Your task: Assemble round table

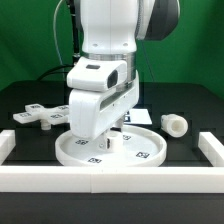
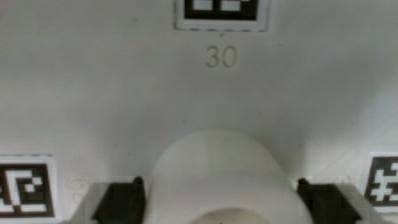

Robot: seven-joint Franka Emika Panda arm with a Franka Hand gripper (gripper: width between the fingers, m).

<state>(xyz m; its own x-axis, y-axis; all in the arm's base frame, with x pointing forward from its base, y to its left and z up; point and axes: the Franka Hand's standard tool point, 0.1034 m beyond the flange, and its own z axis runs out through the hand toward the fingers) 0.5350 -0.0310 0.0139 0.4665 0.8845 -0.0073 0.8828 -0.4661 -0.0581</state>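
The large rimmed round disc [image 1: 140,152] lies flat on the black table, tags up. My gripper [image 1: 106,138] hangs straight down over its middle. In the wrist view the disc's face [image 2: 214,100] fills the picture, with the number 30 and three tags. The disc's raised white hub [image 2: 221,170] stands between my dark fingers [image 2: 121,200]. The gripper [image 2: 221,206] is closed on the hub. The flat cross-shaped base [image 1: 40,115] lies at the exterior view's left. The short cylindrical leg [image 1: 175,124] lies on its side at the right.
A long white border rail [image 1: 110,180] runs along the front, with side rails at the left [image 1: 6,143] and right [image 1: 212,147]. A flat white sheet [image 1: 136,115] lies behind the disc, mostly hidden by the arm.
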